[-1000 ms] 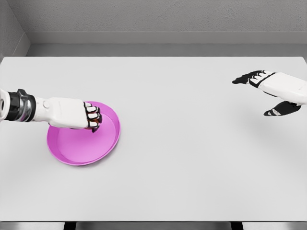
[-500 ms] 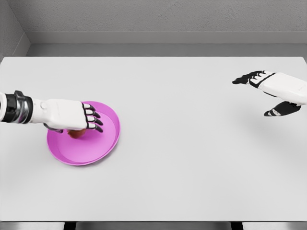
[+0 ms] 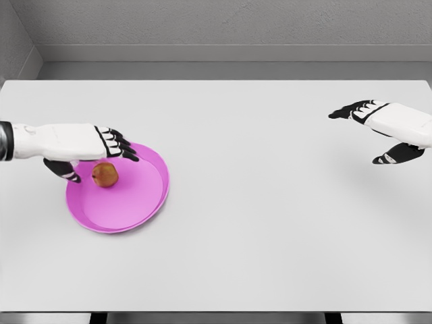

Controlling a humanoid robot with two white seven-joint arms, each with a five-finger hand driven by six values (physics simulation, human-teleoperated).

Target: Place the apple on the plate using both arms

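Near the table's (image 3: 256,236) left edge you have the pink plate (image 3: 128,212), with the apple (image 3: 104,175) sitting upright in its rear-left part. Your left hand (image 3: 84,150) hovers just above and behind the apple, fingers spread, thumb down beside it, holding nothing. Your right hand (image 3: 388,128) hangs by the right edge, well apart, fingers loosely extended and empty.

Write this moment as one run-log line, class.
apple: on plate | left hand: open, above apple, not gripping | right hand: open, far right, idle | stage: placed
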